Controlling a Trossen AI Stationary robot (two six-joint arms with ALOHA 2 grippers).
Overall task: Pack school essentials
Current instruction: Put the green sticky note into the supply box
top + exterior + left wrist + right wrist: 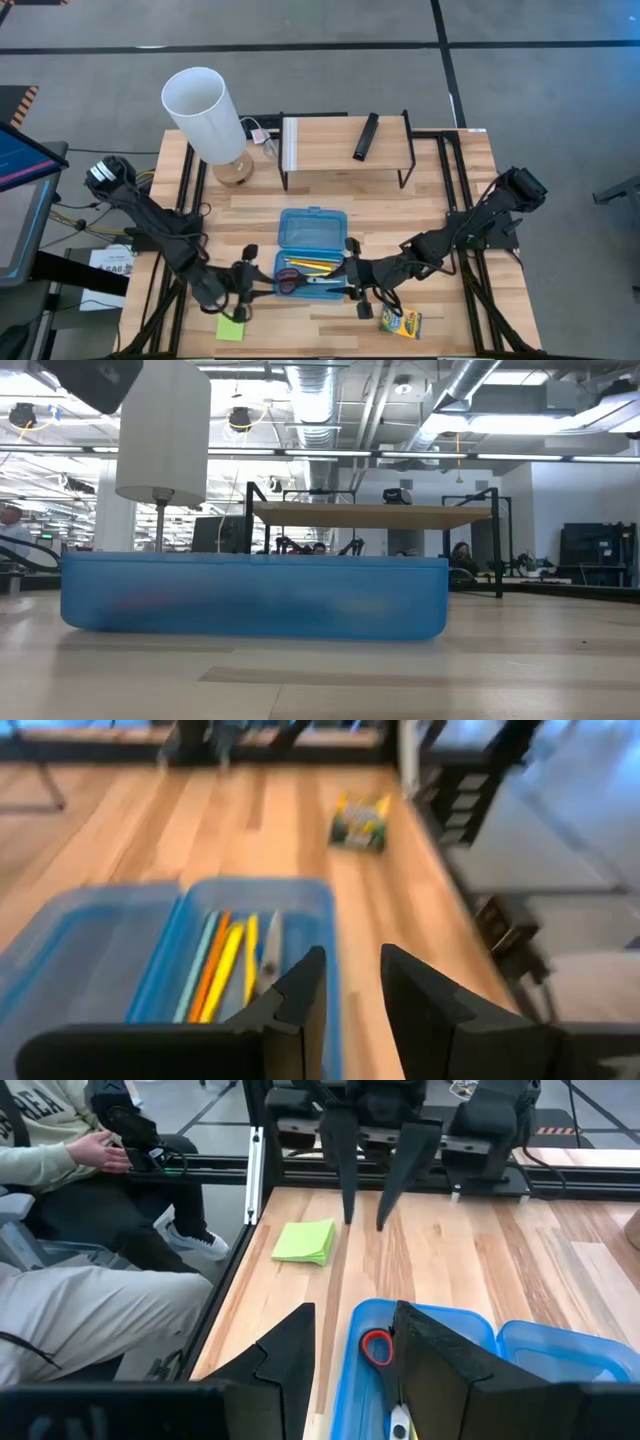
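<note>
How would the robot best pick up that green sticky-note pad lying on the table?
The sticky-note pad lies flat on the bare table near the left tool, whose fingers are nearly closed. I would likely come straight down from above and pinch it across two opposite edges, since it is thin, square and has nothing crowding its sides.

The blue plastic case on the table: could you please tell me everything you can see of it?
The blue plastic case is translucent, rounded at the corners and hinged, lying open and flat near the table's front middle. Its empty lid half lies toward the shelf; the tray half holds yellow, orange and teal pencils and red-handled scissors. The left gripper, nearly closed, and right gripper, partly open, hang at either end of the tray half; contact cannot be judged.
</note>
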